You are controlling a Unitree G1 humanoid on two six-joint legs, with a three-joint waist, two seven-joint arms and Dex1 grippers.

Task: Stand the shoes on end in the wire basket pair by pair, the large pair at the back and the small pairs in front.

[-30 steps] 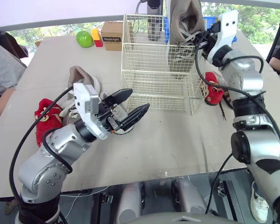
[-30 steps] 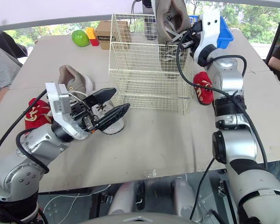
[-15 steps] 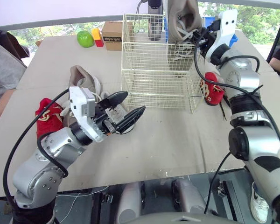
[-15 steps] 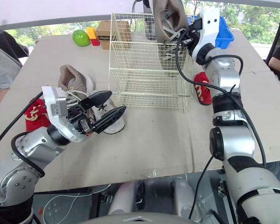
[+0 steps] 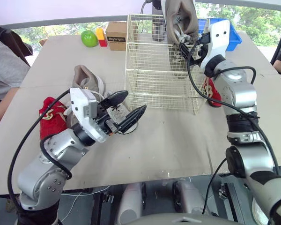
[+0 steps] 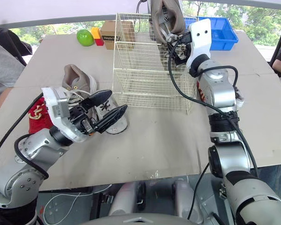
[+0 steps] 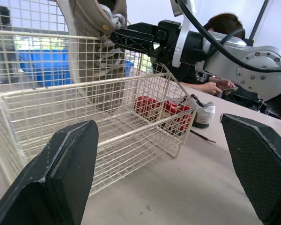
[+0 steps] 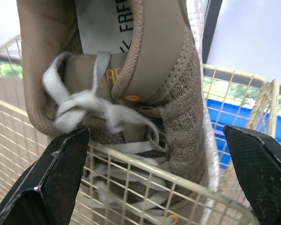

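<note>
– Just before the wire basket (image 5: pixel 150 75), at its front left corner, our left gripper (image 5: pixel 135 102) hangs with fingers spread, holding nothing. How far along are we?

– Barely begun, we'd say. Left of the basket a large beige shoe (image 5: pixel 86 79) lies on the table, with a small red shoe (image 5: pixel 51 115) further left. A second red shoe (image 5: pixel 214 91) lies right of the basket.

– And at the basket's back?

– There the upright beige shoe (image 5: pixel 180 18) stands toe-down in the back right corner. Our right gripper (image 5: pixel 186 44) is spread wide beside its laces.

Silver arms (image 5: pixel 51 171) (black cables, black fingers (image 5: pixel 133 116))
</note>
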